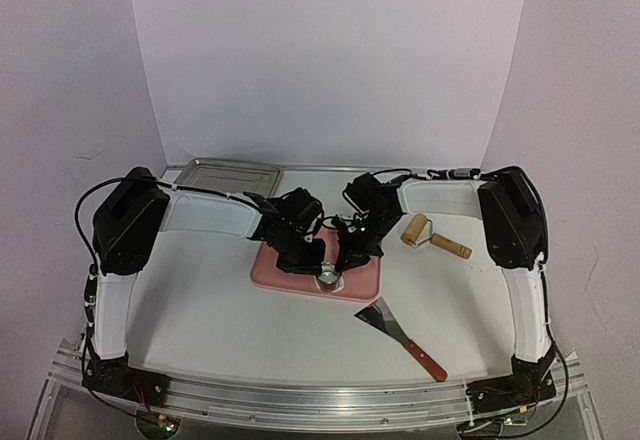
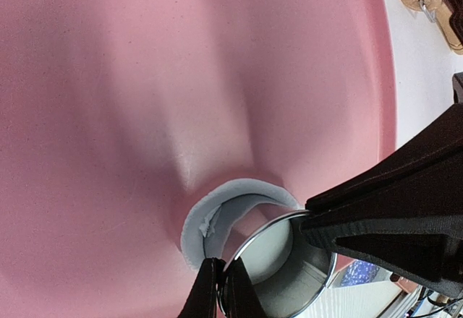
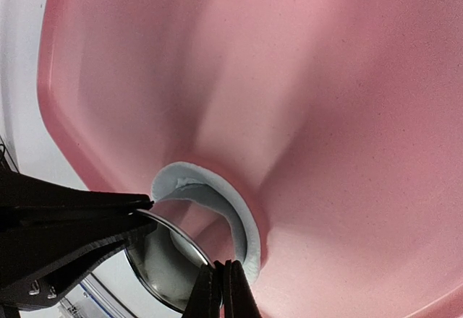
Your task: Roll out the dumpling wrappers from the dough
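Observation:
A small metal ring cutter sits at the near edge of the pink mat. My left gripper is shut on one side of the ring's rim. My right gripper is shut on the opposite side of the rim. A thin curved white scrap strip of dough arcs around the ring on the mat, and it also shows in the right wrist view. The ring's inside looks pale grey; I cannot tell whether a wrapper disc is in it. No flat round wrappers show elsewhere.
A wooden rolling pin lies right of the mat. A metal scraper with a red handle lies in front of the mat to the right. A metal tray stands at the back left.

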You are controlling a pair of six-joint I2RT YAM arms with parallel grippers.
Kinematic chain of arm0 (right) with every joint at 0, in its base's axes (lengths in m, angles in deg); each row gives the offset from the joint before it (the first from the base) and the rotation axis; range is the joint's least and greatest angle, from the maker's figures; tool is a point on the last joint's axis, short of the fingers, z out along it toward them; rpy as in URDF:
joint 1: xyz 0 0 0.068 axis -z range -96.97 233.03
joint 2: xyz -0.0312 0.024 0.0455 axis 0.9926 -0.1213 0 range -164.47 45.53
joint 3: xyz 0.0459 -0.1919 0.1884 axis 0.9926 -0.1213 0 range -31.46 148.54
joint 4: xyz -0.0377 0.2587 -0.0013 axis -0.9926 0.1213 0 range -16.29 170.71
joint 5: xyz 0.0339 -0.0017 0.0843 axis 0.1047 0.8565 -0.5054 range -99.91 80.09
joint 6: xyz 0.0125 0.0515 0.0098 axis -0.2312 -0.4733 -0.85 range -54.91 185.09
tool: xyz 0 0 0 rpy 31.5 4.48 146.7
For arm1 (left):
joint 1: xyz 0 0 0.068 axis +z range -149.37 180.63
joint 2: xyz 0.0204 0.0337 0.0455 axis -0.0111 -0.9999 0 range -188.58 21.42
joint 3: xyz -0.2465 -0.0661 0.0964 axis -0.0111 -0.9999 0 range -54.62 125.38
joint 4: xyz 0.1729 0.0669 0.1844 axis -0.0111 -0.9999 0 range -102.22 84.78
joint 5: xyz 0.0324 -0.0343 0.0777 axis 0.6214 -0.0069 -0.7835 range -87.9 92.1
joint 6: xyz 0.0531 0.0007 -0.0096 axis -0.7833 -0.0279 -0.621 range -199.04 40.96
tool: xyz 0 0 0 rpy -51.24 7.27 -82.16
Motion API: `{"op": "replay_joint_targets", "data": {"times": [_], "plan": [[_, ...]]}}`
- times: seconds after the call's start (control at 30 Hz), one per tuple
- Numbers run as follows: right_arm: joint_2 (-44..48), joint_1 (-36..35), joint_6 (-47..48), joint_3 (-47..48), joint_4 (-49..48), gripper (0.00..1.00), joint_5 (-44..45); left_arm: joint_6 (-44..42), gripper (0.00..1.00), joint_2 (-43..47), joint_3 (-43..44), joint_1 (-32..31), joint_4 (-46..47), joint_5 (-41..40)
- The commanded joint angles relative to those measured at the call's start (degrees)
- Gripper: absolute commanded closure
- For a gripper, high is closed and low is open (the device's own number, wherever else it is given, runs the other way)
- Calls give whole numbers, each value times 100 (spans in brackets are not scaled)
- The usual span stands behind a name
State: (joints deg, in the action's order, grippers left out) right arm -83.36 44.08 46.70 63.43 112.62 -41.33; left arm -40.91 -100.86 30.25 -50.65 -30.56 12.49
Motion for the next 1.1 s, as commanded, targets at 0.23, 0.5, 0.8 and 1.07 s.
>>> {"op": "replay_joint_targets", "data": {"times": [0.23,0.5,0.8,1.07], "plan": [[-1685,-139,-127,-500,28,100,1492,-61,100,-1093,-741,-277,-228,411],[-442,-140,-120,-565,308,100,1634,-236,95,-759,256,-277,-948,455],[607,-140,-149,-51,684,88,1581,-419,75,-548,1456,-268,-1524,349],[649,-138,-113,120,777,84,1550,-221,58,-25,1257,-268,-1492,133]]}}
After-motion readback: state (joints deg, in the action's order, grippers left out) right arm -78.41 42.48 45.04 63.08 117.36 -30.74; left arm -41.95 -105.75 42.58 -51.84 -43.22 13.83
